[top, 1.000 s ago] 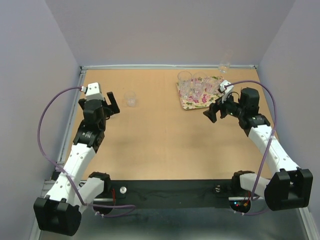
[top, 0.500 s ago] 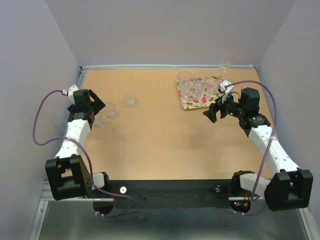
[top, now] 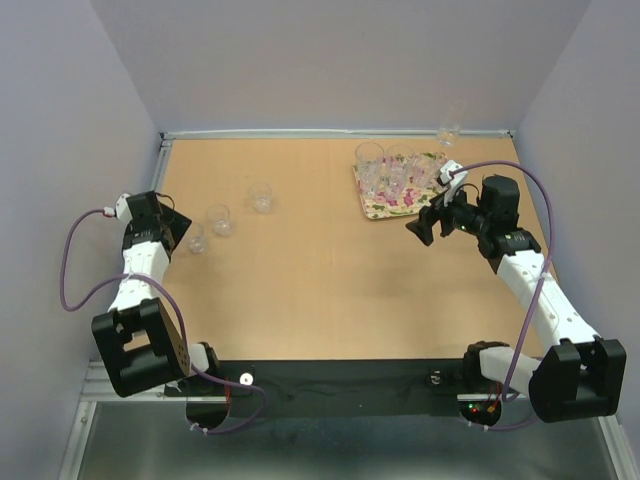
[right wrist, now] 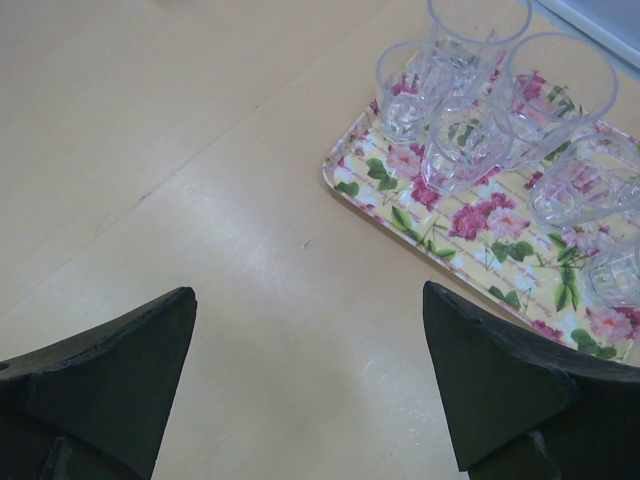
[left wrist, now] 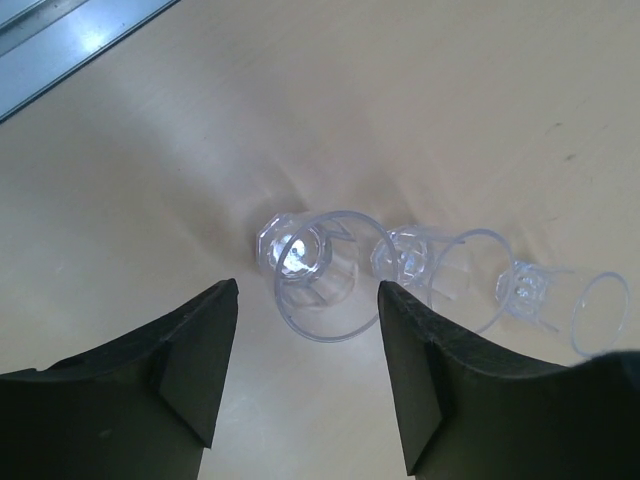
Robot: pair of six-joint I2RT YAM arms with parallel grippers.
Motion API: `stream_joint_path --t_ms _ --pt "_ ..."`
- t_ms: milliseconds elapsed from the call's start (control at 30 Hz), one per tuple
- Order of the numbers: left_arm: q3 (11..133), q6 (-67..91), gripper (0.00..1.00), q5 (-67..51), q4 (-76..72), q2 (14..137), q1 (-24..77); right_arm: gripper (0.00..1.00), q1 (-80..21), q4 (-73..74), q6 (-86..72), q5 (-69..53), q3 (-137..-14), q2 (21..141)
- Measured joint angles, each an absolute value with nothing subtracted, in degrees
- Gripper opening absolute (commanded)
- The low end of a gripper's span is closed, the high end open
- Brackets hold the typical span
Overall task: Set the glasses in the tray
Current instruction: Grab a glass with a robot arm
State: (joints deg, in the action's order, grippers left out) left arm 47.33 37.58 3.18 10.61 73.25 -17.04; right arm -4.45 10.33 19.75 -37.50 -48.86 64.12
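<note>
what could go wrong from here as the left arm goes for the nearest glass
1. The nearest glass sits off-centre between the jaws of the left gripper, so closing on it may shove or tip it rather than grip it squarely.
2. The second glass stands close behind, in line with the first, so the gripper could clip it.
3. The tray already looks crowded with glasses, leaving little room to set another down without knocking them.

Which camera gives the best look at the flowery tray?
The right wrist view: the tray fills its upper right, close enough to see flowers and the glasses on it. The top view shows it small and distant. The left wrist view misses it.
</note>
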Motion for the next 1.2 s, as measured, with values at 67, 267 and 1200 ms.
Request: stream_joint_path --t_ms 67,267,1200 --pt "47.33 37.8 0.67 2.24 10.35 74.02 -17.17 0.99 -4.45 10.35 19.75 -37.5 -48.86 64.12" --pt "47.33 37.85 0.55 0.84 10.04 75.92 -17.17 0.99 -4.45 10.33 19.75 -37.39 -48.86 64.12" --pt "45.74 37.32 0.0 -3.01 10.13 80.09 -17.17 0.99 -3.79 10.31 19.75 -35.75 -48.86 64.12"
